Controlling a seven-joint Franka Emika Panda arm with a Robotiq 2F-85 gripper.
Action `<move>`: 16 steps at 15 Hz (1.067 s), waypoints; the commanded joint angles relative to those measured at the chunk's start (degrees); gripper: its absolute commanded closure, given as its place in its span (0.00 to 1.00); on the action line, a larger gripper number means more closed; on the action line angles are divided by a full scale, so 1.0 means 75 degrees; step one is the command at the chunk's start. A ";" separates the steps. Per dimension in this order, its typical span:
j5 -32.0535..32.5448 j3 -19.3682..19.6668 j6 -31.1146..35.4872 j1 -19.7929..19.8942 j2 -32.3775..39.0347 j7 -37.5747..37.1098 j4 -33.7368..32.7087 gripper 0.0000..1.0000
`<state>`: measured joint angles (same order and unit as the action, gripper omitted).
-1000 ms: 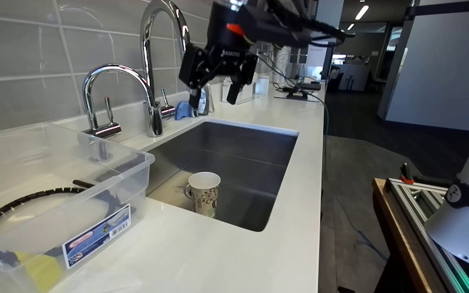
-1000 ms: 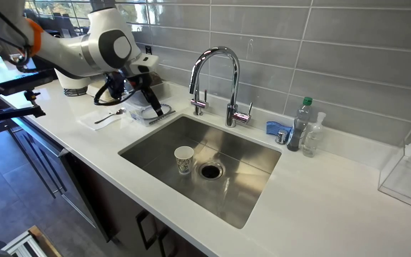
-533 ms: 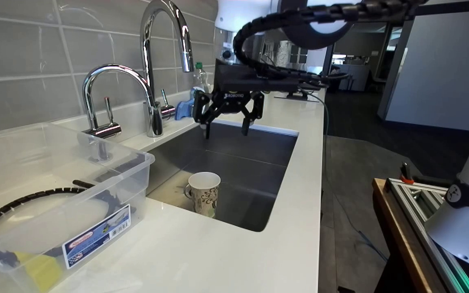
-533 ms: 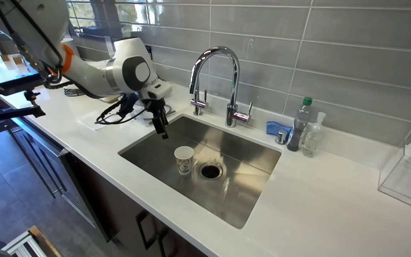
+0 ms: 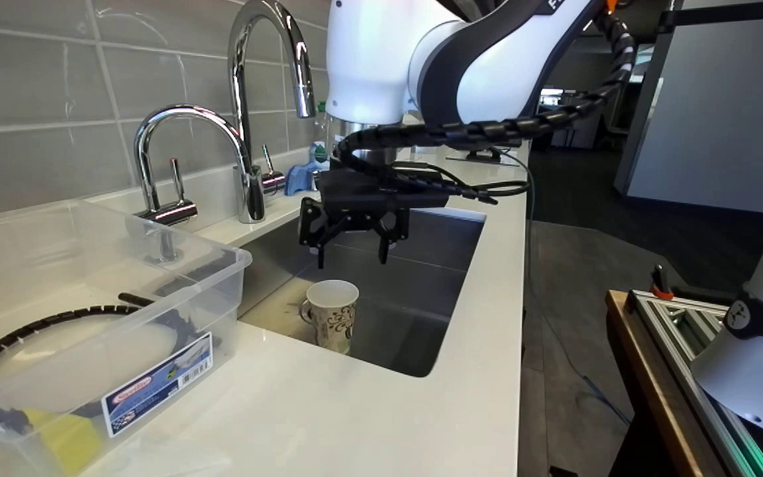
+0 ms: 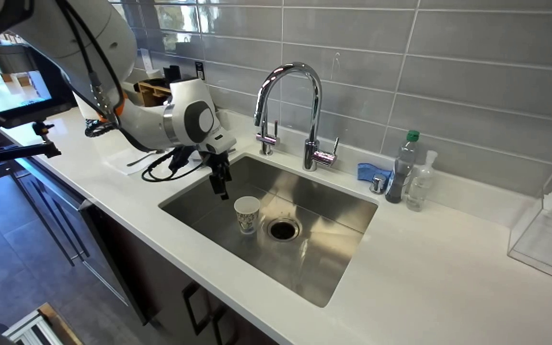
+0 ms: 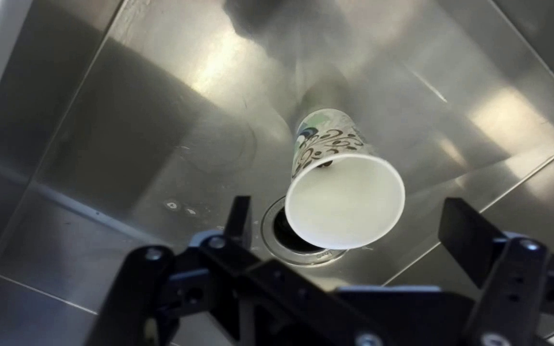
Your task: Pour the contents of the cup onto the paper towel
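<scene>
The cup [image 5: 334,324] stands upright in the metal sink, whitish-tan with a dark scroll print and white rim. It also shows in an exterior view [image 6: 247,218] beside the drain and in the wrist view [image 7: 344,197], where its inside looks plain white; any contents cannot be told. My gripper [image 5: 352,257] is open and empty, above the cup and apart from it. In the wrist view, its open jaws [image 7: 348,209] stand to either side of the cup's mouth. A white sheet like a paper towel [image 6: 119,162] lies on the counter with a spoon [image 6: 144,157] on it.
The sink [image 6: 304,273] has steep walls and a drain [image 6: 283,230]. Two faucets [image 6: 315,96] rise behind it. A clear plastic tub [image 5: 239,262] stands on the counter beside the sink. A green-capped bottle [image 6: 403,167], a pump bottle [image 6: 421,184] and a blue object [image 6: 372,171] stand behind the sink.
My gripper has come down and over the sink, closer to the cup. It stays open. The cup has not moved.
</scene>
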<state>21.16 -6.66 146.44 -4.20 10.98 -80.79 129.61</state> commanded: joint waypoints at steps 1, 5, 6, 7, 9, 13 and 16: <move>-0.0116 0.0329 0.0007 -0.0320 0.0028 0.0074 -0.0044 0.00; -0.0247 0.0414 0.0520 -0.0267 0.0327 0.0506 -0.0152 0.00; -0.0444 0.0398 0.0745 -0.0204 0.0452 0.0998 -0.0195 0.00; -0.0558 0.0419 0.1050 -0.0175 0.0557 0.1325 -0.0213 0.00; -0.1574 0.0236 0.1526 -0.0001 0.0843 0.2393 -0.0262 0.00; -0.3151 0.0077 0.1830 0.0107 0.1384 0.4155 -0.0514 0.00; -0.3651 0.0204 0.1863 0.0006 0.1704 0.4888 -0.0796 0.00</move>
<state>-1.90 -5.09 159.08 -4.19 20.51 -49.77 126.34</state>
